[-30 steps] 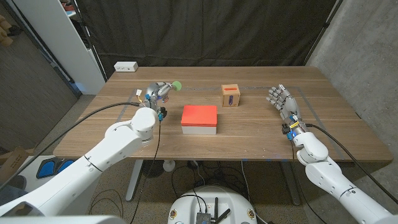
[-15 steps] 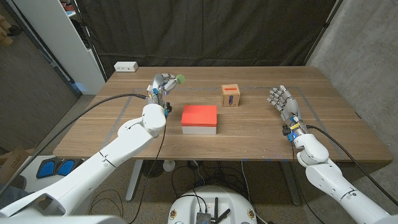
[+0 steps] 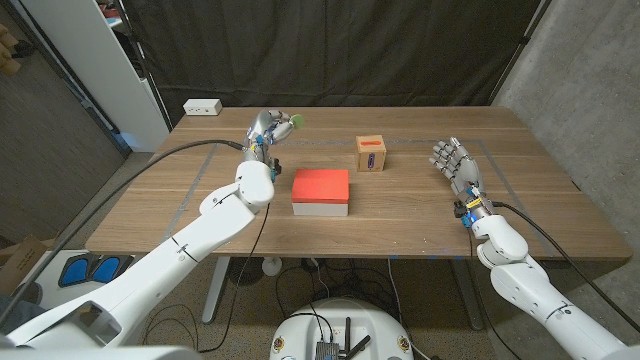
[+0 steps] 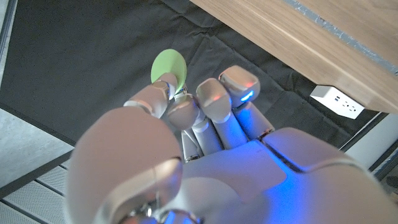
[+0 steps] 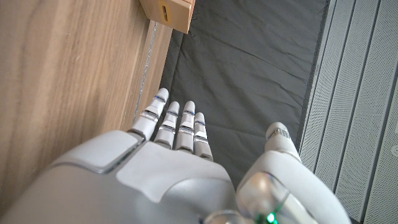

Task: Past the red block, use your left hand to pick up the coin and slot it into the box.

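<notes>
We see the small pale green round coin pinched at the fingertips of the left hand, lifted off the wooden table near its far edge, left of the middle. In the left wrist view the green disc stands up between the fingertips, most of its face still showing, so we judge the hold to be light and out at the tips.

The step in hand, as we read it, is the carry to the small wooden box with the orange-red slot in its top, which stands toward the far edge, well to the right of the coin and beyond the flat red rectangular block on its white base. To do it well we should keep the pinch firm and steady, travel along the far side of the red block rather than over it, and turn the coin's edge in line with the slot before lowering. A crooked coin would likely catch on the slot's rim or slip from so shallow a hold.

The coin is held just past the fingertips, on the side toward the box.

The right hand waits near the table's right edge, fingers spread and upright, holding nothing; the box's corner shows beyond it.
</notes>
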You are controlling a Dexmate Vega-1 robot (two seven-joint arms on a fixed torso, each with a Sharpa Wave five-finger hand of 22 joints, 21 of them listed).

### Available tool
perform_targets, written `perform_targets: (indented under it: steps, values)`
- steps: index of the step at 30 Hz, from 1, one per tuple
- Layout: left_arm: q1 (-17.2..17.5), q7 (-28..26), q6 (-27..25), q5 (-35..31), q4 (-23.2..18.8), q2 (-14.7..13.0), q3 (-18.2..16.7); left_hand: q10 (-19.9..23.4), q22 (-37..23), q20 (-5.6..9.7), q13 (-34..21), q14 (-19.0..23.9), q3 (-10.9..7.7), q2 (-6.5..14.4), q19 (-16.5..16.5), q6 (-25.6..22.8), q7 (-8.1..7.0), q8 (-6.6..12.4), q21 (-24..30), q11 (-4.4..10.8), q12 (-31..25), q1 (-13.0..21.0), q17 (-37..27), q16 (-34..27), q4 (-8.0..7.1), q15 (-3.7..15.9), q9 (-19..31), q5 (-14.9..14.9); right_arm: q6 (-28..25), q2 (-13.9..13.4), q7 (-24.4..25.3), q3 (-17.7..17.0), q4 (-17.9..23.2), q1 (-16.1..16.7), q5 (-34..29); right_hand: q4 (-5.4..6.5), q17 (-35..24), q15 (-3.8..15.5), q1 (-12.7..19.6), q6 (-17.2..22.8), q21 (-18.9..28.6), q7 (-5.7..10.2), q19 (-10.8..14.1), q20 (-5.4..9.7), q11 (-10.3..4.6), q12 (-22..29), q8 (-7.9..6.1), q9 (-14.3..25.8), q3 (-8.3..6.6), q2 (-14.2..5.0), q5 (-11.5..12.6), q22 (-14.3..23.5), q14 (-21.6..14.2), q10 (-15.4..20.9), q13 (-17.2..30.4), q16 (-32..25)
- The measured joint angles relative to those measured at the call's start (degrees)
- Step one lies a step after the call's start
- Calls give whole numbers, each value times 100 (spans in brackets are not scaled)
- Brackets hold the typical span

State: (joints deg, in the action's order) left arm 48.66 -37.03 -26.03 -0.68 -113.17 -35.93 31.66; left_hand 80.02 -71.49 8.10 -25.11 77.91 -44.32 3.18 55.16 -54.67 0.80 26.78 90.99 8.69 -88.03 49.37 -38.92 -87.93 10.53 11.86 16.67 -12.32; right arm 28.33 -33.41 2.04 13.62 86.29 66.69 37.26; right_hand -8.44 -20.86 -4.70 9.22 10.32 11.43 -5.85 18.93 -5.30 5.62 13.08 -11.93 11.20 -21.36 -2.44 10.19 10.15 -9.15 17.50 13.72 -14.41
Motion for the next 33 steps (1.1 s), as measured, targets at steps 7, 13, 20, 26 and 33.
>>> perform_targets:
  steps: [7,13,20,26,33]
  values:
    - [-171,177,-47,-309,119,113,86,-41,-18,-21,-15,0,31,-17,-41,-6,6,-29,0,-41,0,58,-103,21,0,0,0,0,0,27,-42,22,-73,-52,25,0,0,0,0,0,0,0,0,0,21,0,0,0,0,0,0,0,0,21,0,0]
    - [-319,293,-113,-561,205,190,181,-30,-27,-21,-28,0,31,-24,-41,-6,6,-43,44,-52,0,66,-164,42,0,0,0,0,-1,37,-50,23,-112,-61,43,0,0,0,0,0,0,0,0,0,21,0,0,0,0,0,0,0,0,21,-1,0]
    - [-579,567,-211,-827,321,290,346,-41,-27,-31,-81,-1,88,-10,-92,-26,26,-88,44,-122,0,142,-306,42,7,-1,0,1,30,52,-93,11,-159,-61,95,1,0,0,0,0,0,0,0,-1,21,0,0,0,-1,0,0,0,0,20,-1,0]
    - [-791,783,-322,-1062,401,339,511,-41,-27,-31,-65,-1,119,-10,-92,-26,26,-111,44,-122,6,142,-342,85,-23,-1,0,2,67,59,-121,-2,-173,-52,129,1,0,0,0,0,0,0,0,-1,21,0,0,0,-1,0,0,0,0,20,-1,0]
    - [-1030,1043,-471,-1270,496,419,696,-40,-13,-31,-104,-1,174,5,-92,-26,26,-109,44,-122,23,233,-343,129,-16,-1,0,3,89,62,-143,-20,-184,-32,152,1,0,0,0,0,0,0,0,-1,21,0,0,0,-1,0,0,0,0,20,-1,0]
